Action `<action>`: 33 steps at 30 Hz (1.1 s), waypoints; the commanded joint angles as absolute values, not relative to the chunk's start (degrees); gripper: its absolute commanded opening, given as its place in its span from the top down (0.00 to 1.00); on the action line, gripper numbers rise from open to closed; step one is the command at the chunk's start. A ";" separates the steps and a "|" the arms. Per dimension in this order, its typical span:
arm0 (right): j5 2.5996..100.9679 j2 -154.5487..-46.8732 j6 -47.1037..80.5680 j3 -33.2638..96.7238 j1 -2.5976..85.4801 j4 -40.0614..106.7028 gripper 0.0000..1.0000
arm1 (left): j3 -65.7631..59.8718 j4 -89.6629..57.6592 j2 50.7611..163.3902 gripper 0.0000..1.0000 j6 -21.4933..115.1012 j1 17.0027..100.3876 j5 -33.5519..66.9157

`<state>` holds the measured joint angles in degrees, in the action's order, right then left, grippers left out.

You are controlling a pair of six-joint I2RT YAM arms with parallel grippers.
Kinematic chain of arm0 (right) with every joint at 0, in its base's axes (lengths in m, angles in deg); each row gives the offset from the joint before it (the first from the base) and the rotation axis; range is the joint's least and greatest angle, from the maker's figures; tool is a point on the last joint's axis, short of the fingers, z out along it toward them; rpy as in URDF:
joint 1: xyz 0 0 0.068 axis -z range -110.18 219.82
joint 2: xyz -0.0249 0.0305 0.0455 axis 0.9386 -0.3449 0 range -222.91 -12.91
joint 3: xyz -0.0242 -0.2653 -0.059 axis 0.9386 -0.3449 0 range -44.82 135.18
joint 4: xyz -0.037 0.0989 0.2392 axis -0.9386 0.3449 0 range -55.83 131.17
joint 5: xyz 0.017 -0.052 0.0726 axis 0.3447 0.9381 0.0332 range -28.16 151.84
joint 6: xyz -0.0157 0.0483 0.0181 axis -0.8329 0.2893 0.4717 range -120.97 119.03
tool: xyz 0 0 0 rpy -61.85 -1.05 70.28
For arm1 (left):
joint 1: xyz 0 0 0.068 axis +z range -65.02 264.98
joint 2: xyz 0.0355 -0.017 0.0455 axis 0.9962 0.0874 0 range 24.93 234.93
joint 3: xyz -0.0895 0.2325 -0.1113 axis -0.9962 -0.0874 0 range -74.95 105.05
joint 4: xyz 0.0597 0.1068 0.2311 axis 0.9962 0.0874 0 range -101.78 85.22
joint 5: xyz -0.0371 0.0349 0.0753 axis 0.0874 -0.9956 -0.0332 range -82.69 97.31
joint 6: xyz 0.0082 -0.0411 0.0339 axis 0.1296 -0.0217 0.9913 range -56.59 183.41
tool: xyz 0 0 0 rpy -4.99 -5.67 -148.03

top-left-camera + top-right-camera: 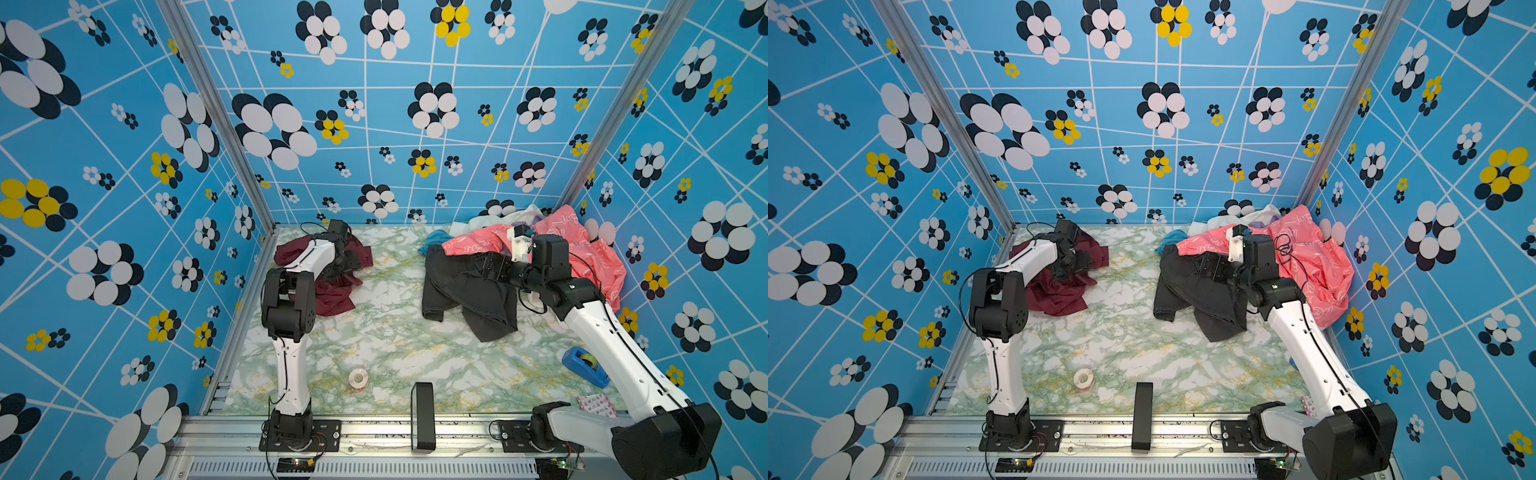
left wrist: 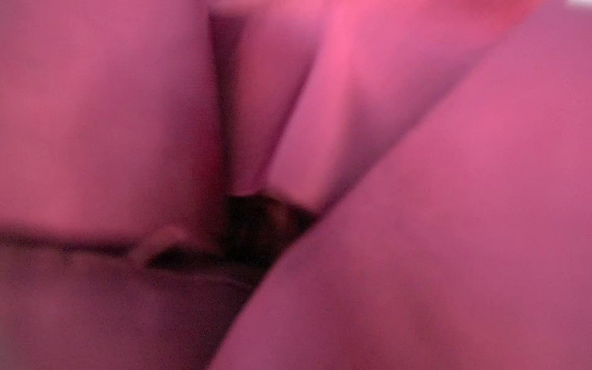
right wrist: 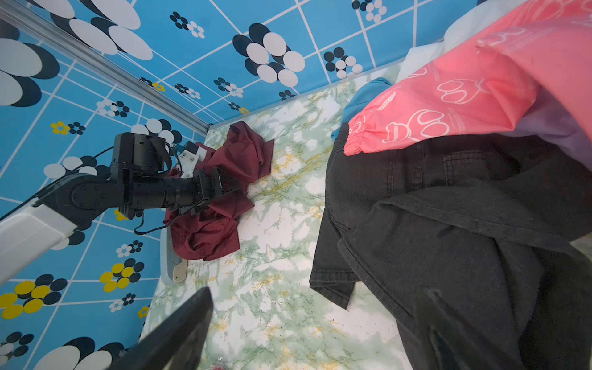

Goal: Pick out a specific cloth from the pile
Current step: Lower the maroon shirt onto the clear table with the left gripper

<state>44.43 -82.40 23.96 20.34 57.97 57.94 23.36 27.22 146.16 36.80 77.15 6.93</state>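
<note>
The cloth (image 1: pixel 332 297), dark maroon and slightly shiny, lies crumpled on the marble table at the far left, apart from the pile (image 1: pixel 540 257). It shows in both top views (image 1: pixel 1054 297) and in the right wrist view (image 3: pixel 246 150). My left gripper (image 1: pixel 347 266) sits down among its folds, jaws spread in the right wrist view (image 3: pixel 230 192). Blurred maroon cloth (image 2: pixel 448 224) fills the left wrist view and hides the fingers. My right gripper (image 1: pixel 494 266) hovers open over the pile's dark grey garment (image 1: pixel 465 291), fingers wide apart (image 3: pixel 315 293) with nothing between them.
The pile at the far right also holds a pink white-printed jacket (image 1: pixel 582 249) and blue (image 1: pixel 432 241) and white (image 1: pixel 532 216) pieces. A tape roll (image 1: pixel 357 379), a blue tape dispenser (image 1: pixel 584 365), a black block (image 1: pixel 423 415) and a printed packet (image 1: pixel 598 405) lie near the front. Patterned walls enclose three sides.
</note>
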 commanded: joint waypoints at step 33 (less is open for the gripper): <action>43.29 -82.29 25.14 18.85 58.31 56.41 0.01 | 12.64 17.34 142.19 0.74 30.78 84.72 8.72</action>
<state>43.53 -82.51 24.83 19.49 57.97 57.07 14.04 16.07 141.79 32.67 85.08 7.54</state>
